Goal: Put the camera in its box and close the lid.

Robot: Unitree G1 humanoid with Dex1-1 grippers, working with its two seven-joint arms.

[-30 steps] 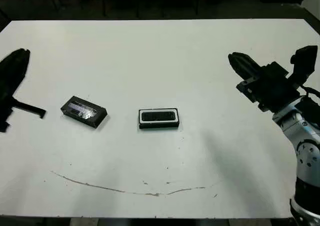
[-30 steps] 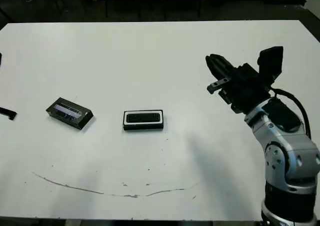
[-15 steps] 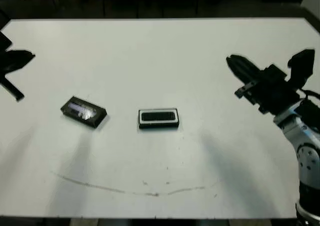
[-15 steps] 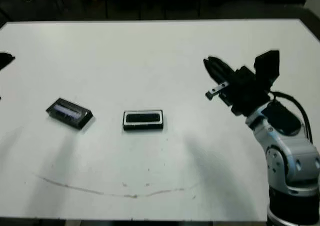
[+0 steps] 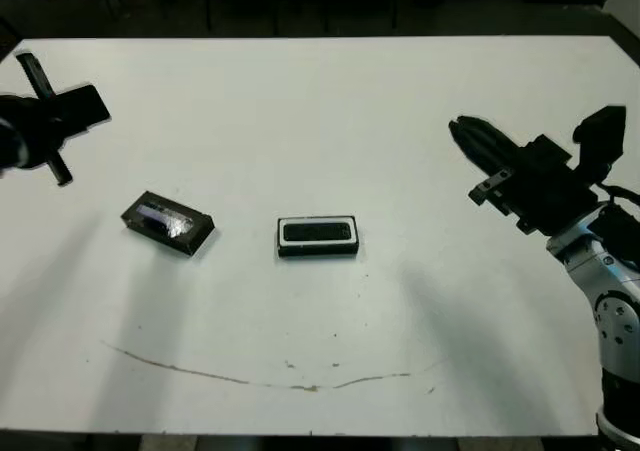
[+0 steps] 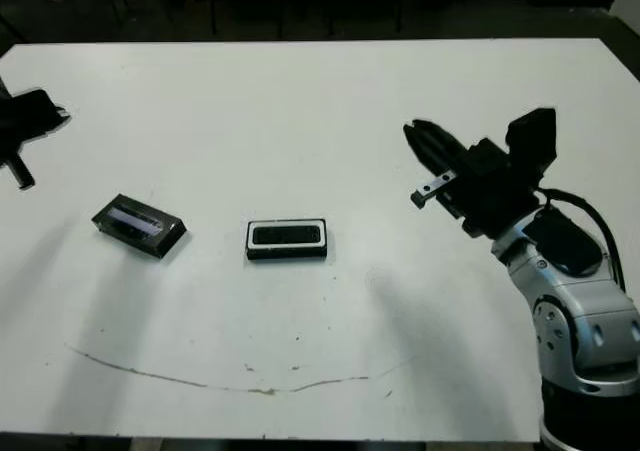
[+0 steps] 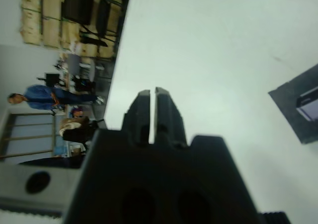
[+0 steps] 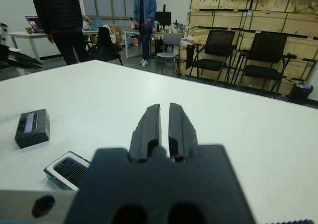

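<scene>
Right end effector [image 6: 418,137]: two matte black tapered fingers pressed together, empty, raised over the right side of the worktop [image 6: 330,81] on my silver-jointed arm, pointing toward the centre.

Left end effector [image 7: 153,96]: same black fingers, pressed together with only a thin seam between them, empty, hanging over the far-left edge of the worktop, well apart from every item.

Box [image 5: 317,236]: shallow black rectangular tray with a white lining showing as a pale border, lying flat near the middle of the worktop, long side across my view.

Camera [image 5: 319,233]: slim black bar with a fine grille-like texture, lying inside the box's white hollow.

Lid [image 5: 168,221]: flat black rectangular slab, glossy top with a bluish-violet sheen, lying flat and skewed to the left of the box, apart from it, between the box and my left end effector.

Worktop: smooth white surface, with a thin brownish curved scuff line [image 5: 250,376] along the near side.

Background, right wrist view: two people [image 8: 144,15] standing beyond the worktop, black chairs [image 8: 213,52], stacked pale crates.
</scene>
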